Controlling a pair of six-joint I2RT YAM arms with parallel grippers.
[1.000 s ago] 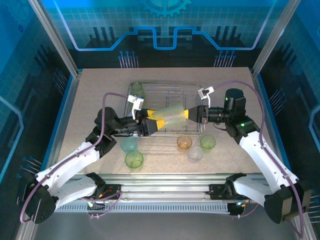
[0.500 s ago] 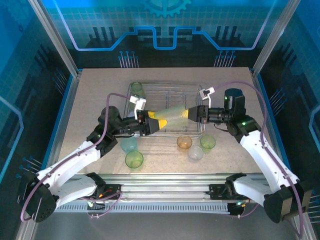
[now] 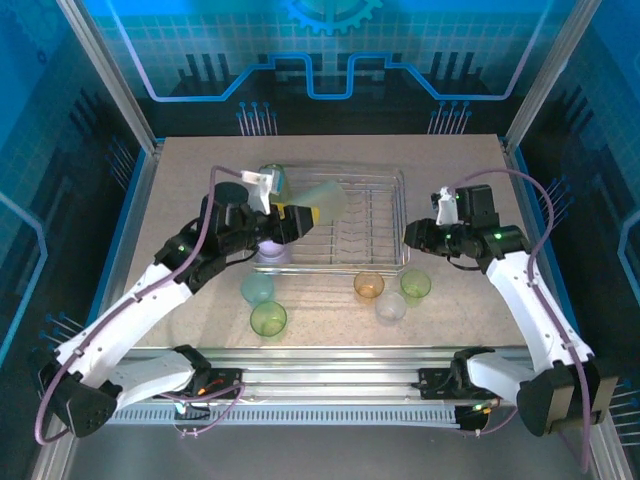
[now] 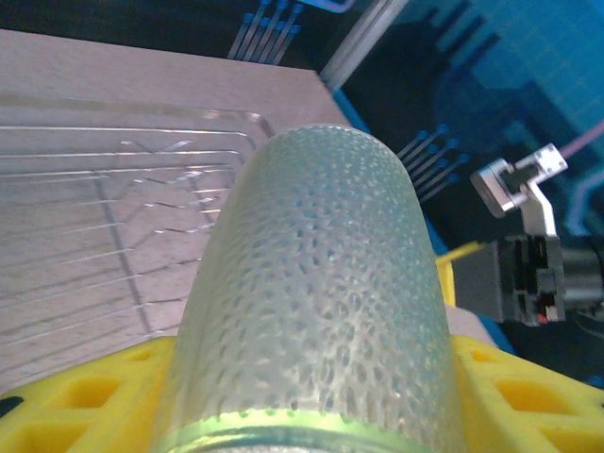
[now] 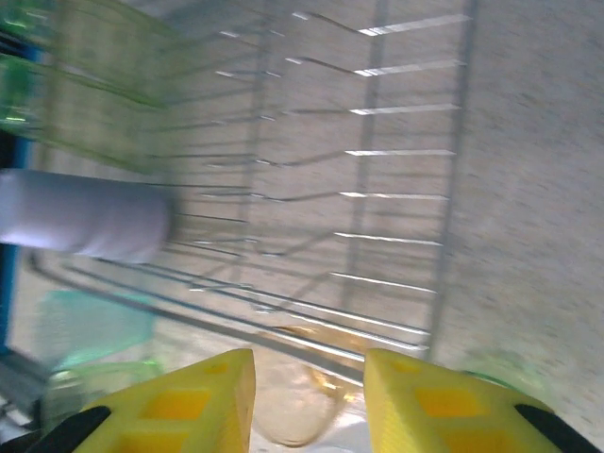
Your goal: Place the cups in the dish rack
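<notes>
The left hand [image 3: 298, 216] grips a pale green cup [image 3: 322, 200] over the dish rack [image 3: 385, 180], upper centre of frame. A lilac cup [image 3: 272, 250] lies inside (a green one [image 3: 272, 178] at its upper-left corner). The right hand [image 3: 412, 236] hangs open, empty. Five cups [image 3: 369, 285] wait on the bench [image 3: 180, 180] below.

Silvery wire dish rack [image 3: 360, 225] mid-table, pale green dimpled cup [image 3: 322, 200] on its side above the left end, lilac cup [image 3: 272, 250] at the near-left corner, far green cup [image 3: 272, 178] at the far-left corner, teal cup [image 3: 257, 289], left green cup [image 3: 268, 319], amber cup [image 3: 369, 285], clear cup [image 3: 390, 306] and right green cup [image 3: 415, 285] upright on the table in front
</notes>
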